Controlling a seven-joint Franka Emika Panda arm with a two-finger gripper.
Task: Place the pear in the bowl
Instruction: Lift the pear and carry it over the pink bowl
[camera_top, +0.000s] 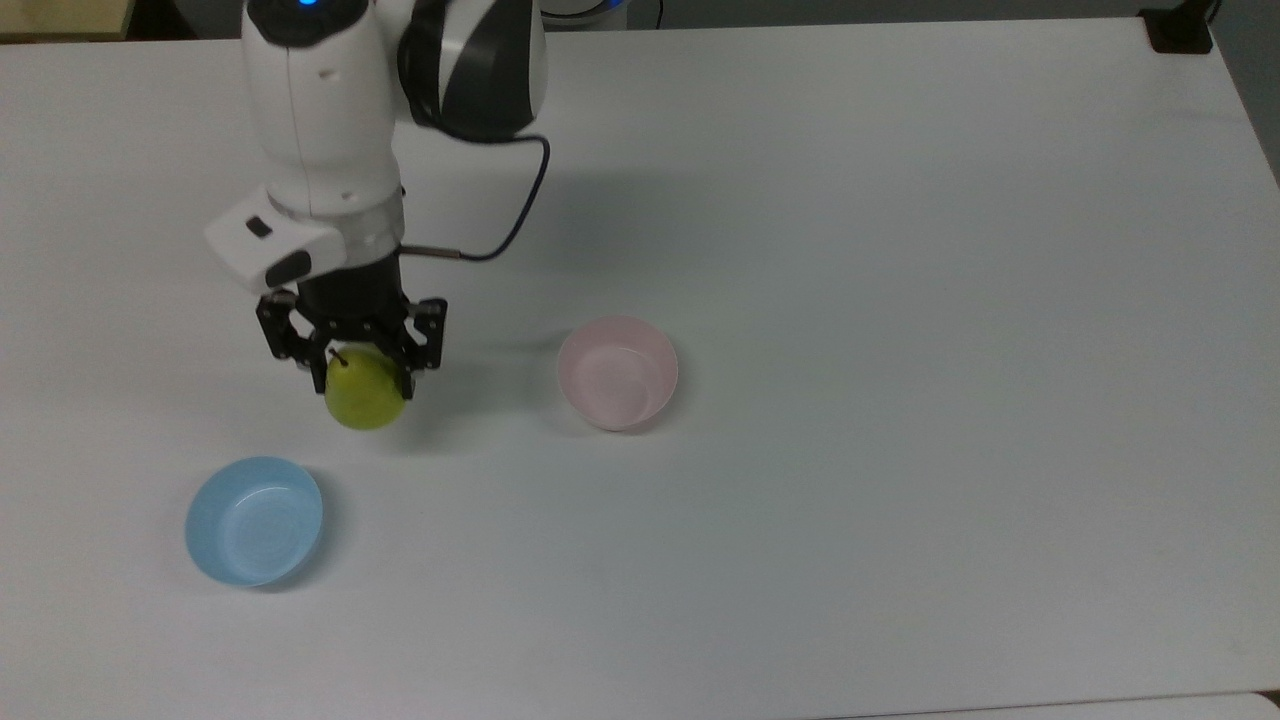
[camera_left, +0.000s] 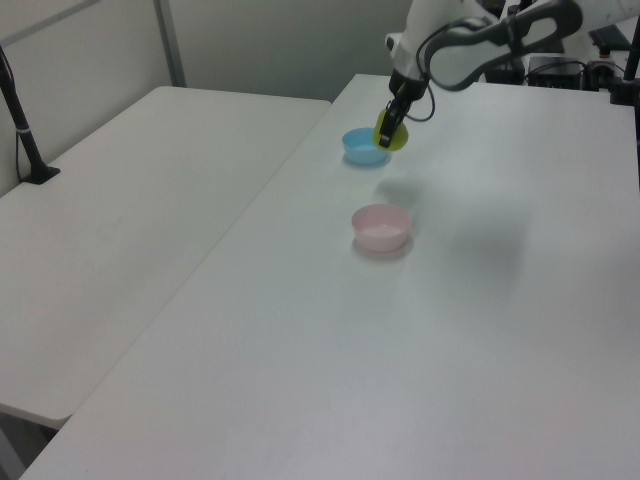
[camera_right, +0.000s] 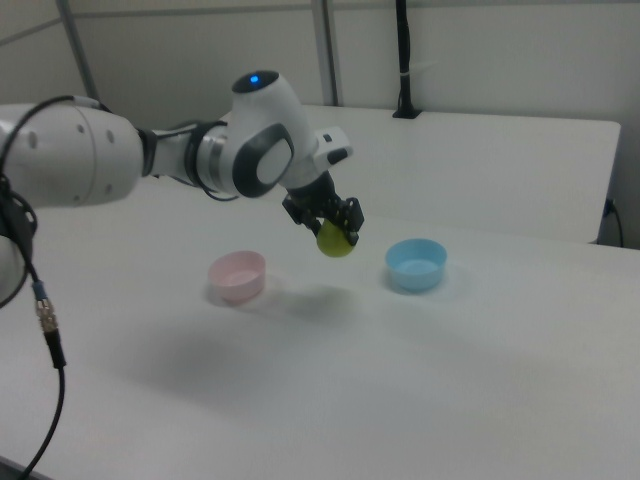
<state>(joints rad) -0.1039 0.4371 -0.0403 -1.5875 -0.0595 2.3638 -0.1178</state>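
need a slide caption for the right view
Gripper holds the pear above the table, between the pink bowl and blue bowl.

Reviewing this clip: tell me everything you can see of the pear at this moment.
The pear is small, rounded and yellow-green with a smooth, slightly glossy skin and a short dark stem at its top. The gripper is shut on its upper part, a black finger on either side. It hangs in the air above the white table; the right view shows its shadow on the tabletop below it. Nothing else touches it. In the top view it lies between the pink bowl and the light blue bowl, outside both.
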